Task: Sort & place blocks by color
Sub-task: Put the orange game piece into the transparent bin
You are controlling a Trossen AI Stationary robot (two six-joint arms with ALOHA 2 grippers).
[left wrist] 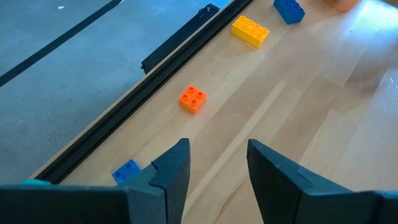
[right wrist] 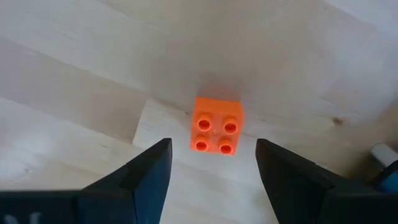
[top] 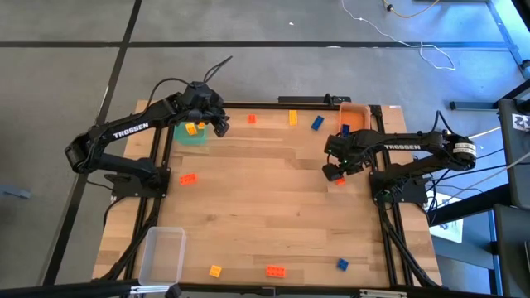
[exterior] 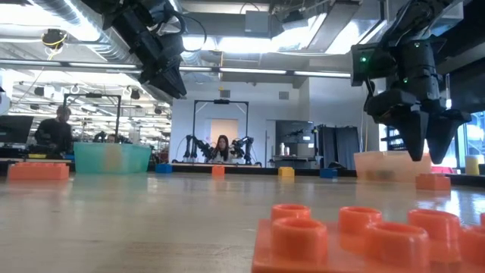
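We see the right gripper (right wrist: 211, 165) partly open, empty, above an orange block (right wrist: 216, 126); left gripper (left wrist: 217, 165) open, empty, upper left.

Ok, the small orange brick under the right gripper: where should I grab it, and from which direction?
Come straight down from above. The orange brick lies flat, studs up, apart from other blocks, and sits ahead of the open right gripper, not yet between the fingers. Grip its two opposite smooth side walls, not the studded top. Its sides look slightly skewed to the fingers, so a small wrist turn would likely square the grasp.
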